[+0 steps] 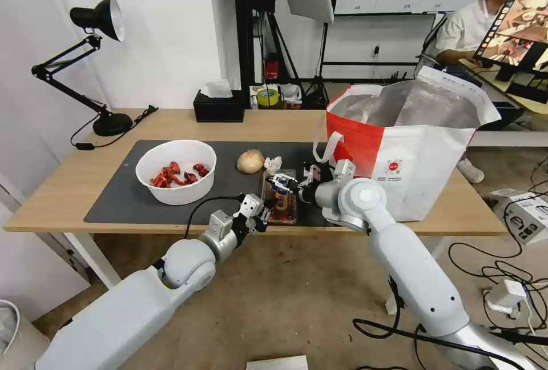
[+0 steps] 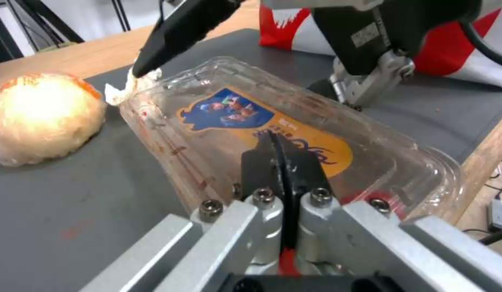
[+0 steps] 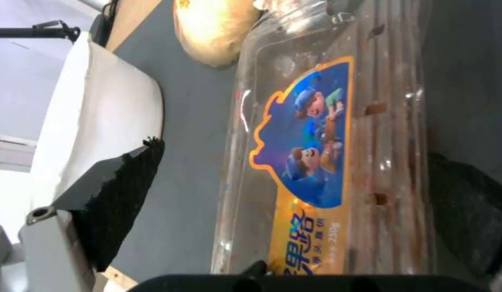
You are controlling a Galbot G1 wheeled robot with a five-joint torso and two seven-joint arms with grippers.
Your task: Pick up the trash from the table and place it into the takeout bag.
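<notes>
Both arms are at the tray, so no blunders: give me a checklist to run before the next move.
1. Right pincer open astride the clear tray: ok.
2. Left pincer shut at the tray's near end; holding its rim: cannot tell.
3. Takeout bag upright, mouth open: ok.
4. Tissue free of the right pincer: ok.
5. Wrapped ball apart from the tray: ok.

bowl [image 1: 176, 171] left | tray [image 1: 281, 198] centre, on mat [image 1: 114, 193] | bag [image 1: 411, 147] right
</notes>
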